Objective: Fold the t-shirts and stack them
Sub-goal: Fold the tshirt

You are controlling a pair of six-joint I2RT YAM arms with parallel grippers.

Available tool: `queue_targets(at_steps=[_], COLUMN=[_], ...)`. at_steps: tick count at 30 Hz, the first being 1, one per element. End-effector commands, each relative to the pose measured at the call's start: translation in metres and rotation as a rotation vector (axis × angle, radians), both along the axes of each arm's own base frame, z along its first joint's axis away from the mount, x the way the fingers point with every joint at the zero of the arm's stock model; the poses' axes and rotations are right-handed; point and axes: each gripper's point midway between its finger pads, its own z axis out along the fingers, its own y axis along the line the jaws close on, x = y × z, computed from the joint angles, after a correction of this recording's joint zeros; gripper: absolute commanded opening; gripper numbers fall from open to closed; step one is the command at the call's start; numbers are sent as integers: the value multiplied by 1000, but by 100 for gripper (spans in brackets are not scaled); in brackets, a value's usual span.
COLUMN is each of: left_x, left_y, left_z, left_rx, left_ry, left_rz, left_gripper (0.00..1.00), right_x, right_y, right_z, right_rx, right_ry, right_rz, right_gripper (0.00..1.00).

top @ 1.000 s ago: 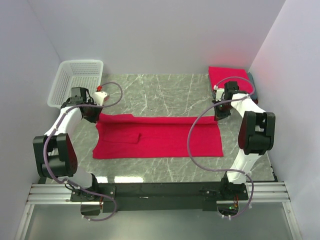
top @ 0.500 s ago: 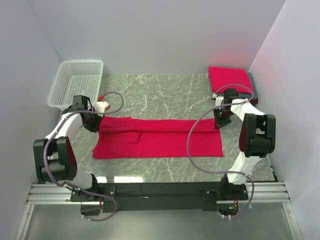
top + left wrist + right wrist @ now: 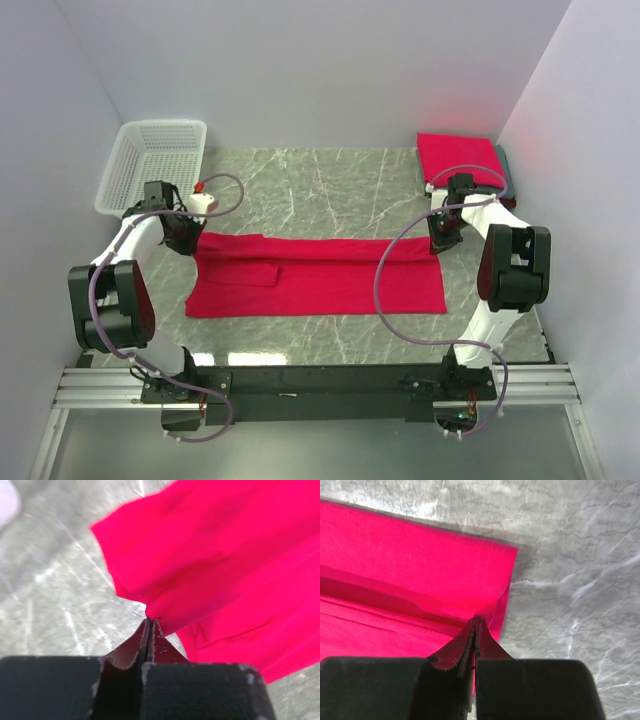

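A crimson red t-shirt (image 3: 320, 280) lies flat on the marble table as a long band, its far edge folded over toward the near side. My left gripper (image 3: 186, 240) is shut on the far left corner of the shirt; in the left wrist view the gripper (image 3: 150, 621) pinches the cloth edge (image 3: 210, 565). My right gripper (image 3: 438, 242) is shut on the far right corner; in the right wrist view the gripper (image 3: 476, 621) pinches the folded flap (image 3: 420, 565). A folded red t-shirt (image 3: 458, 155) lies on a folded grey one (image 3: 506, 172) at the back right.
A white lattice basket (image 3: 155, 160) stands at the back left, just beyond my left arm. Walls close in on the left, back and right. Bare marble (image 3: 320, 185) lies between the basket and the stack.
Both grippers have come a little nearer and lower with the shirt's far edge, laying the folded flap down over the shirt. The band now looks narrower and flatter.
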Motion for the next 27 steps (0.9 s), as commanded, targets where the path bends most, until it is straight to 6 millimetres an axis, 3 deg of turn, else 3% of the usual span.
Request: queue_targets(at_steps=[1,6,12,19,20,21,23,24,27], left_x=[4,-8,-22,-23,-22,-23,-20,-17,-15], left_y=[7,6,7,10,10,9,3,1,-17], left_z=[23,17,-9,-24,-23,-18,-1,13,49], left_rx=[15,18,29,39,37,33,-3,-18,-88], left_ry=[-46,-38,14,39,40,46,5,-25,-101], left_rz=[7,-5,-6,6,6,-1,-37,-56,-133], left_gripper=[1,1,0,1,7,12,30,36,46], right_x=[9,0,-8,-15,-17,-15,-17,-9,2], right_y=[-13,-14,-16,-13,-13,-11,-6,-4,6], right_z=[23,10,-2,-8,-8,-2,11,29,63], right_rx=[-45,-51,-63,-51,-44,-35,3,10,61], right_ry=[-68,-42,-19,24,32,19,2,-50,-116], right_rz=[4,11,16,33,43,54,85,93,116], right_gripper=[0,0,0,0,5,25,46,54,54])
